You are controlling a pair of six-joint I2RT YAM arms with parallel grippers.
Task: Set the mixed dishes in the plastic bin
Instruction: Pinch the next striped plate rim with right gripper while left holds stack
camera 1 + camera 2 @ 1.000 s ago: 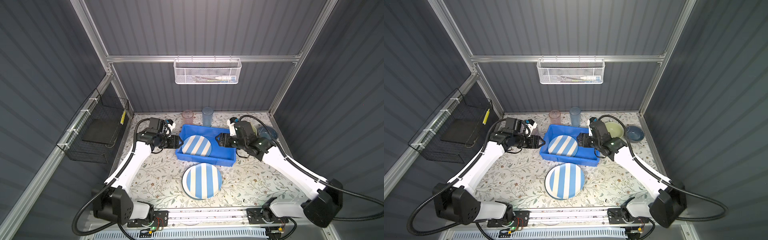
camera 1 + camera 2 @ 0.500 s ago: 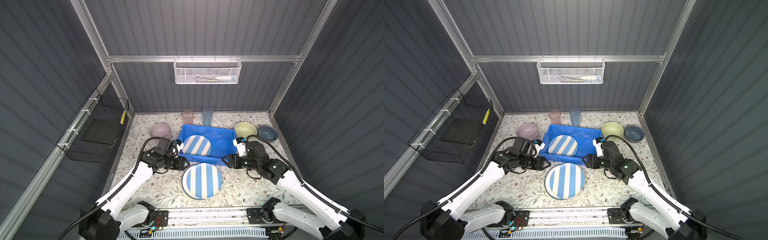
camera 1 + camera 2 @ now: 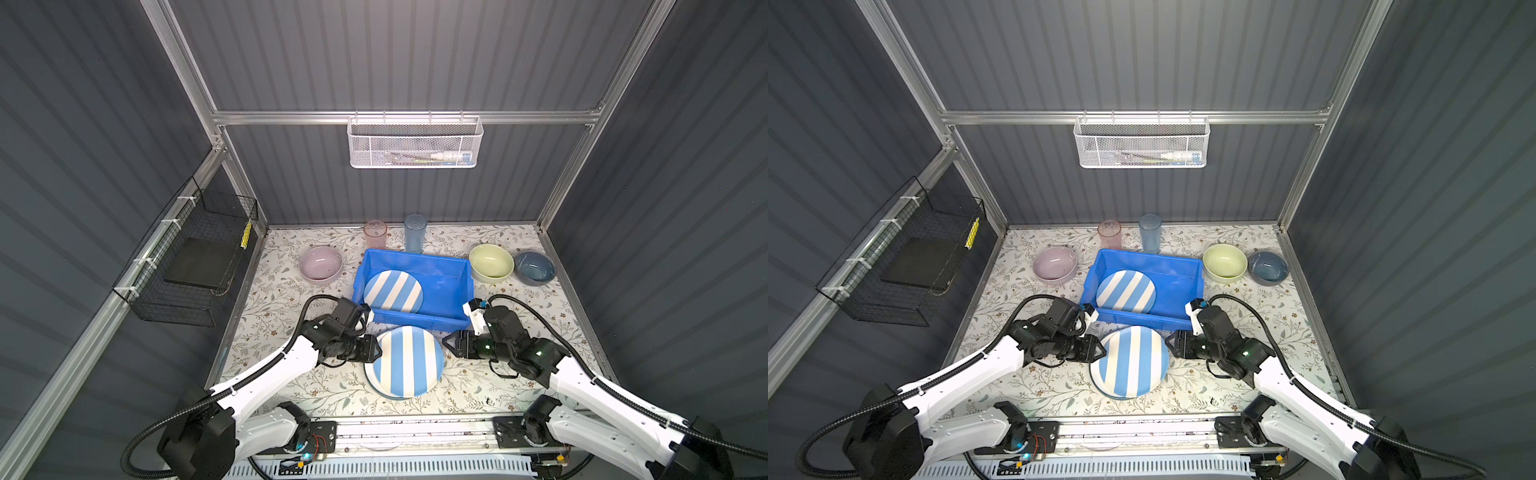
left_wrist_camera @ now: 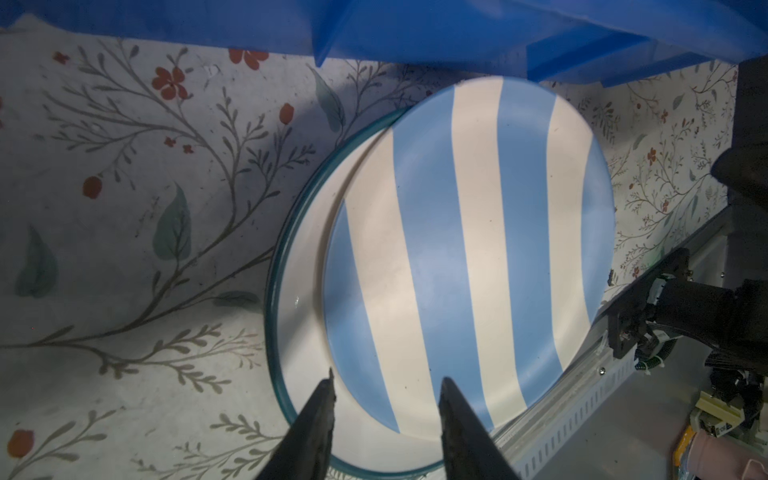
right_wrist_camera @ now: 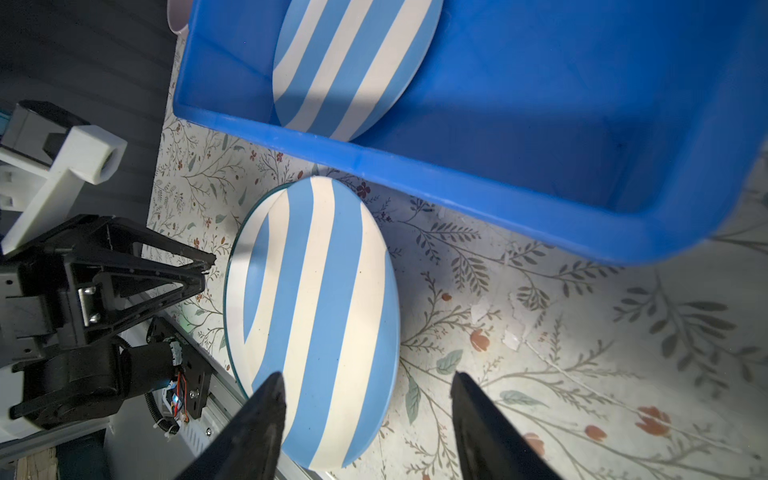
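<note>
Left wrist view showed the left end effector (image 4: 386,380) partly open and empty, jaws straddling the rim of the striped plate (image 4: 457,249) at its 9 o'clock. A good grasp would likely pinch only that top rim, not the teal-rimmed plate (image 4: 291,291) beneath, then lift level over the wall of the blue bin (image 3: 432,322). Round, shallow and broadly banded blue and white, the striped plate lay on the surface (image 4: 124,208) at 6 o'clock of that bin. The right end effector (image 3: 446,344), wider open and empty, sat near 2 o'clock.
</note>
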